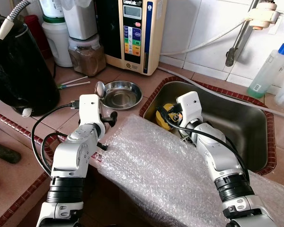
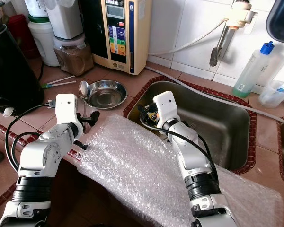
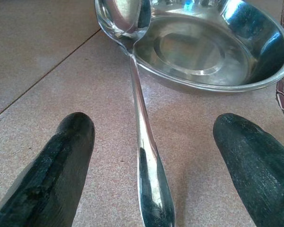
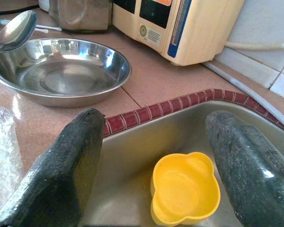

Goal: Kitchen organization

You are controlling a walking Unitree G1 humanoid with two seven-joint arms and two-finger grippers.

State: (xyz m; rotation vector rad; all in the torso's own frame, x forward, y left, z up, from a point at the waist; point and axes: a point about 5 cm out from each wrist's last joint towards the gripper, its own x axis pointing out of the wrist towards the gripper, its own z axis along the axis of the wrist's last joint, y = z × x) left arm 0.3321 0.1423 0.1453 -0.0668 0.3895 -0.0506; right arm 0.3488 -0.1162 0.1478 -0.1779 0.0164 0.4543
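Observation:
A steel spoon (image 3: 143,142) lies on the brown tiled counter, its bowl resting on the rim of a shallow steel bowl (image 1: 120,93). My left gripper (image 3: 156,120) is open low over the counter, one black finger on each side of the spoon's handle, neither touching it. In the left corner of the steel sink (image 1: 241,132) sits a yellow lobed cup (image 4: 184,189). Just above that cup my right gripper (image 4: 156,123) hangs open and holds nothing. A sheet of bubble wrap (image 1: 165,175) drapes over the counter's front edge, under my right forearm.
A cream water machine (image 1: 135,33), a jar of brown powder (image 1: 86,56) and a black rounded appliance (image 1: 16,66) line the back and left. A tap (image 1: 236,42) hangs over the sink; a blue-capped bottle (image 1: 270,66) stands at its right. Thin sticks (image 1: 73,82) lie near the spoon.

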